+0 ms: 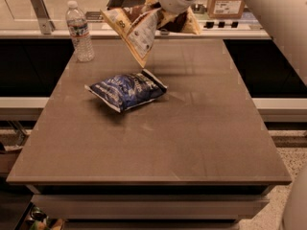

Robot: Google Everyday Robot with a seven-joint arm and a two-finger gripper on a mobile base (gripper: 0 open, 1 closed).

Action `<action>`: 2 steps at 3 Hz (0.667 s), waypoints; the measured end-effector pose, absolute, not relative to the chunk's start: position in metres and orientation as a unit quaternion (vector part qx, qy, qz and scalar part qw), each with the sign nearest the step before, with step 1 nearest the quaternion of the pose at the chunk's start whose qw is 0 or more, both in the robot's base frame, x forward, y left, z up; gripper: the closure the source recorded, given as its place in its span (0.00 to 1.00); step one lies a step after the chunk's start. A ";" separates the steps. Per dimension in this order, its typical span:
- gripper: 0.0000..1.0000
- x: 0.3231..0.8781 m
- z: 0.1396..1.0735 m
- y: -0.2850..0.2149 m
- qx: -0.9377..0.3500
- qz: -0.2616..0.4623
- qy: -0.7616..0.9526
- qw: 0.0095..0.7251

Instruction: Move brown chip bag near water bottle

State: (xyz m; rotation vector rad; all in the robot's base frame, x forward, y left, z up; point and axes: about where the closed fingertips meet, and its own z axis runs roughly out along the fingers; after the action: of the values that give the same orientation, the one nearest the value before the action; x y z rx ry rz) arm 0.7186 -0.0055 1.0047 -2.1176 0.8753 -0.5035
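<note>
High front view; pincer top centre

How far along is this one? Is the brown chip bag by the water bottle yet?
Done: the brown chip bag is off the table, hanging from the gripper at top centre.
In hand: the bag is in the air over the far side, to the right of the water bottle, with a gap between them.
Left: set it down beside the bottle, away from the blue bag.
</note>
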 end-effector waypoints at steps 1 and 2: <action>1.00 0.734 0.992 0.020 -0.841 -0.172 0.323 0.399; 1.00 0.746 0.974 0.040 -0.846 -0.146 0.313 0.407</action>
State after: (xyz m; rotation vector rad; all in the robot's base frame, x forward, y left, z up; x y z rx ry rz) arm 0.7464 0.0398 0.9740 -2.1334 0.7889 -0.3675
